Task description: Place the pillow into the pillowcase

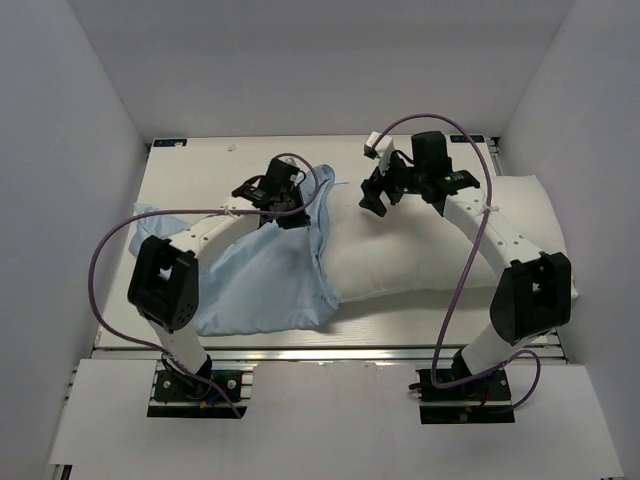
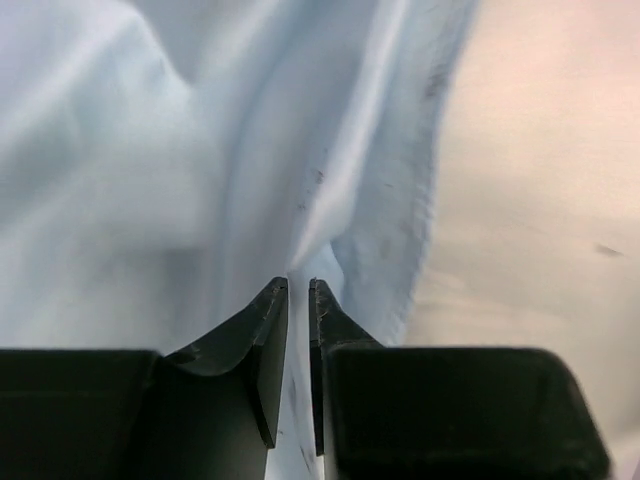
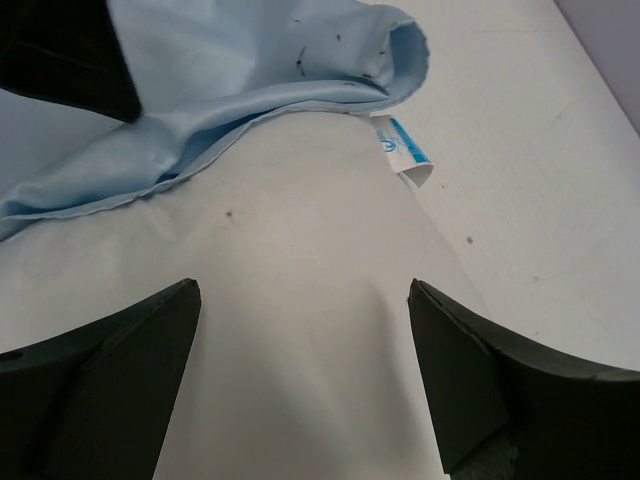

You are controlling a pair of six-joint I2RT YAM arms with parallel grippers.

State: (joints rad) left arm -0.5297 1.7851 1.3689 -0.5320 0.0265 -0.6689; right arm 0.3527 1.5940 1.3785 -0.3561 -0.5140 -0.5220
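The cream pillow point(image 1: 430, 245) lies across the right half of the table, its left end overlapped by the hem of the crumpled light-blue pillowcase point(image 1: 260, 280). My left gripper point(image 1: 290, 215) sits at that hem. In the left wrist view, the left gripper point(image 2: 298, 290) has its jaws nearly together on a raised fold of pillowcase point(image 2: 200, 150). My right gripper point(image 1: 385, 195) hovers over the pillow's far-left corner. In the right wrist view, the right gripper point(image 3: 303, 290) stands wide open above the pillow point(image 3: 300, 250), with nothing between its fingers. The pillowcase edge point(image 3: 250, 90) lies just beyond.
A small white label with blue print point(image 3: 405, 155) pokes out where the pillowcase hem meets the pillow. White walls enclose the table point(image 1: 200, 165) on three sides. The arms' purple cables point(image 1: 110, 240) loop above the cloth.
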